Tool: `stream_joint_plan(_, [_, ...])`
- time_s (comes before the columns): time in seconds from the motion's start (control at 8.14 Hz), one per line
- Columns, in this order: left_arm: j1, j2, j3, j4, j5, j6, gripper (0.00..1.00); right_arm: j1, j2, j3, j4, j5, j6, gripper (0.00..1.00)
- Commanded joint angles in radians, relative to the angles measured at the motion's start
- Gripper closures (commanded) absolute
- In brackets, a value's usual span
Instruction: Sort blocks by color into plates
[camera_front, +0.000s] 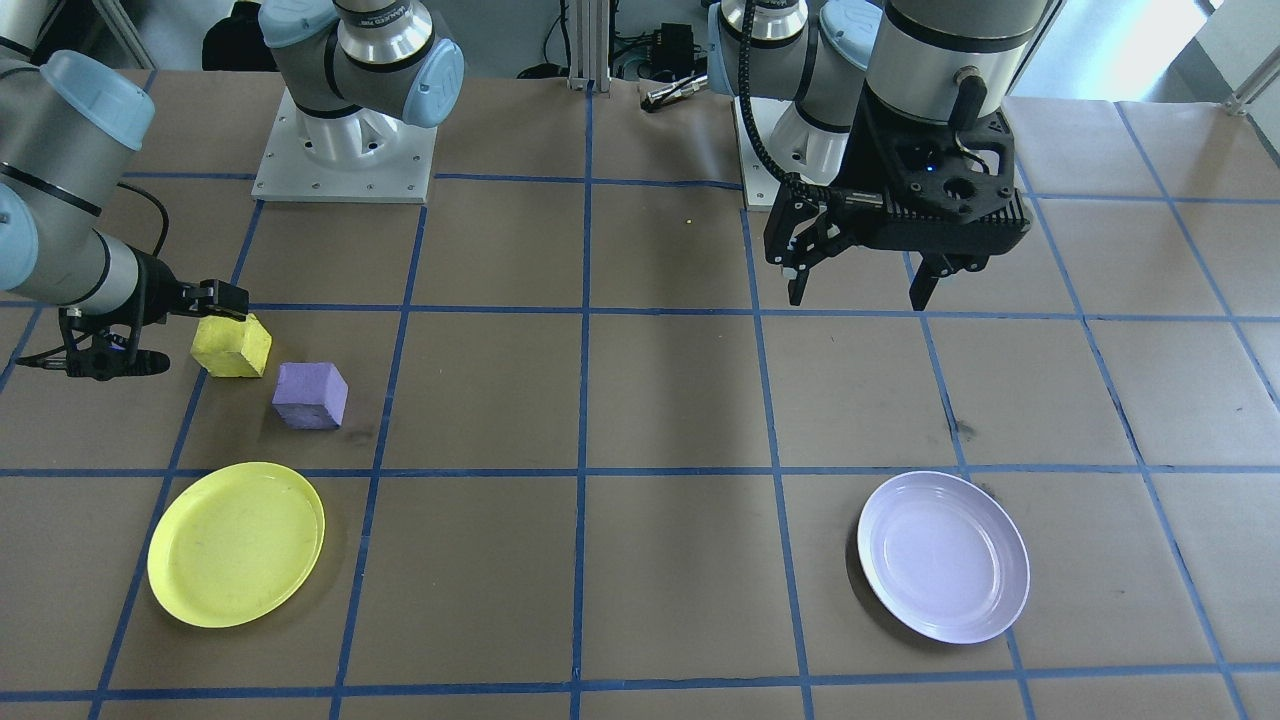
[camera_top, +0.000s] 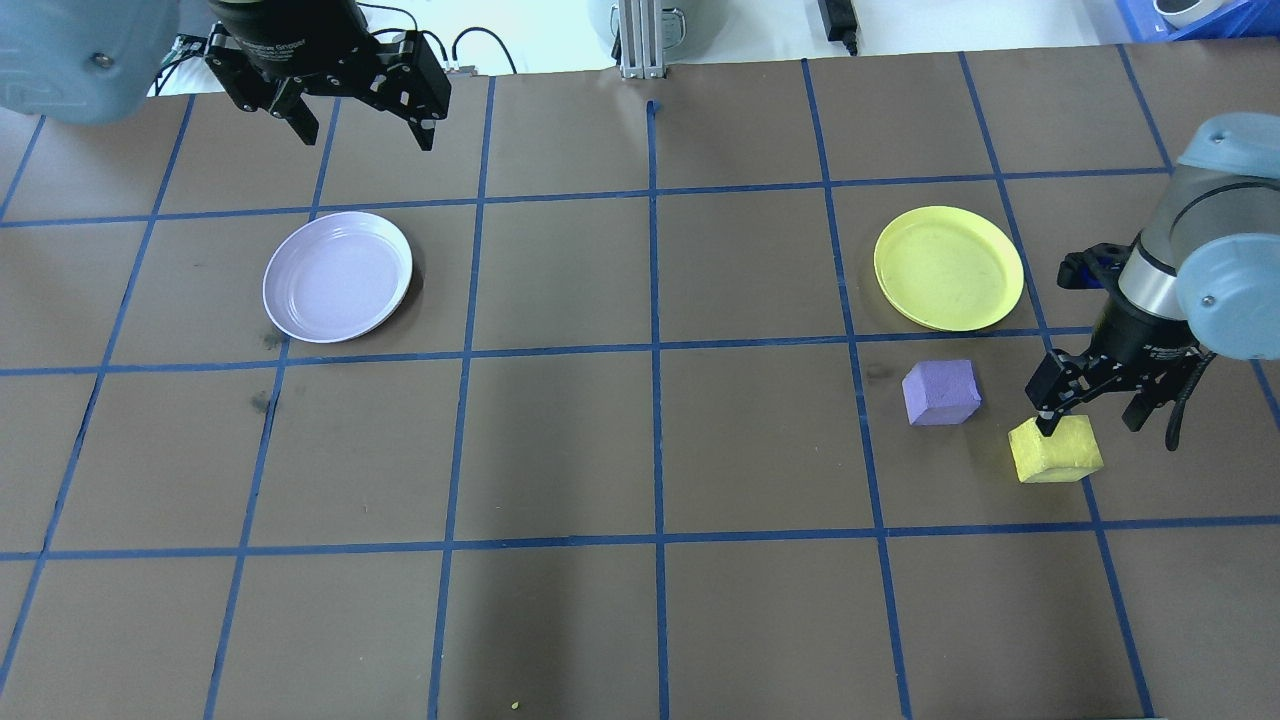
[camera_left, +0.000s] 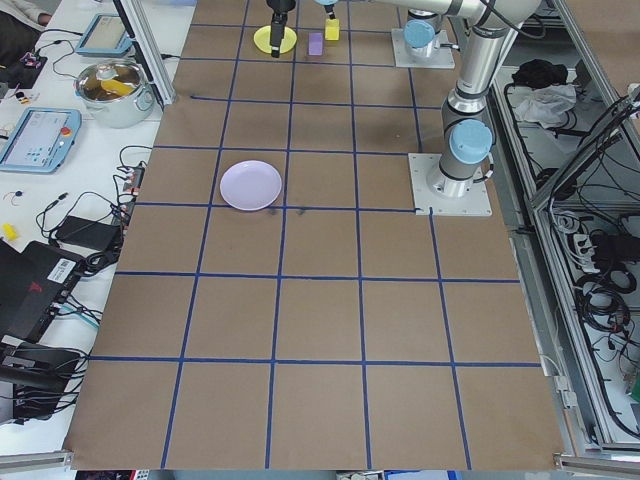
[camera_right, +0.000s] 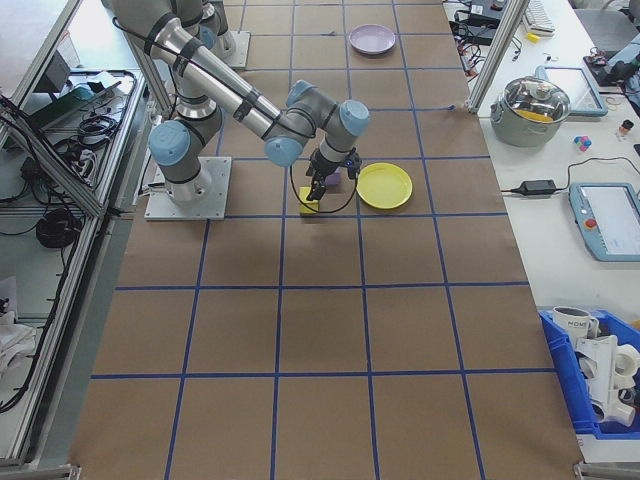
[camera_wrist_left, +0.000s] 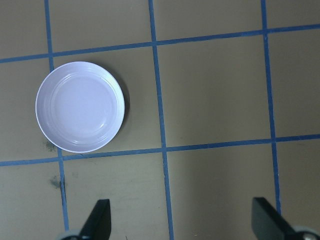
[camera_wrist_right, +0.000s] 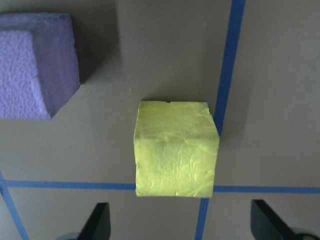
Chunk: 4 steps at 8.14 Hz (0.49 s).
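So far nothing is sorted: both plates empty, both blocks on the bench. Right gripper (camera_top: 1088, 418) hovers spread over the yellow block (camera_top: 1055, 450); the purple block (camera_top: 940, 392) sits at its 10 o'clock. Left gripper (camera_top: 362, 128) hangs spread.

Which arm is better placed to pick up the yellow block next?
Right. Its open pincer hovers directly over the yellow block; the left pincer hangs far off beyond the lavender plate.

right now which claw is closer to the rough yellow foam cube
Right. The right claw hangs open just over the rough yellow foam cube. The left claw, also open, is far across the table, beyond the pale lavender plastic plate.
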Motion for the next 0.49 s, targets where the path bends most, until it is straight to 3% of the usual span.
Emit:
stream_joint_plan(0.0, [0.0, 0.001, -0.006, 0.005, -0.002, -0.001, 0.0, -0.001, 0.136, 0.004, -0.085, 0.004, 0.015, 0.0])
stream_joint_plan(0.25, [-0.002, 0.001, -0.006, 0.017, -0.002, -0.004, 0.0, -0.001, 0.147, 0.007, -0.08, 0.012, 0.011, 0.0])
stream_joint_plan(0.37, [-0.002, 0.001, -0.006, 0.017, -0.002, -0.004, 0.0, -0.001, 0.147, 0.007, -0.088, 0.003, 0.008, 0.16])
